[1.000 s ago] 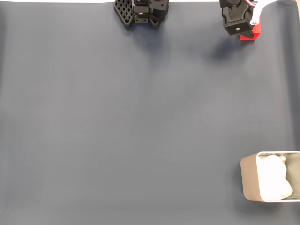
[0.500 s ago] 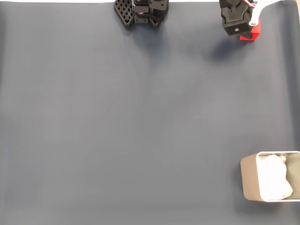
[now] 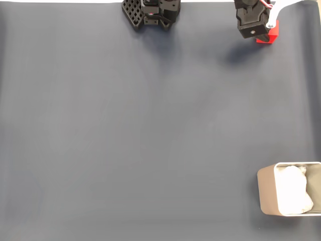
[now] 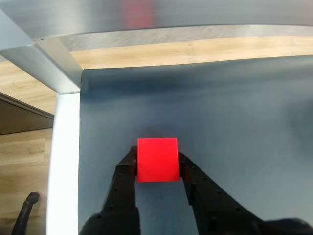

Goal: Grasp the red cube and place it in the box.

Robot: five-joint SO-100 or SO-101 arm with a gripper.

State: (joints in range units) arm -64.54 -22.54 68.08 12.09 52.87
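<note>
Since the earlier frames, the pincer (image 3: 264,31) and the red cube (image 3: 268,36) are being shown in nearly the same place near the top edge of the fixed view, little being altered. In the wrist view the matte, sharp-edged red cube (image 4: 157,159) is being clamped between the two black fingers (image 4: 125,178) over the smooth dark grey mat (image 4: 220,122). The box (image 3: 268,196), beige, round-cornered and lined with wrinkled white material, is being seen well apart from the pincer, near the lower right corner.

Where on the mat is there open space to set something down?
Nearly all of the dark mat is bare, from the arm base down to the box. It is crowded only where the gripper holds the red cube.
</note>
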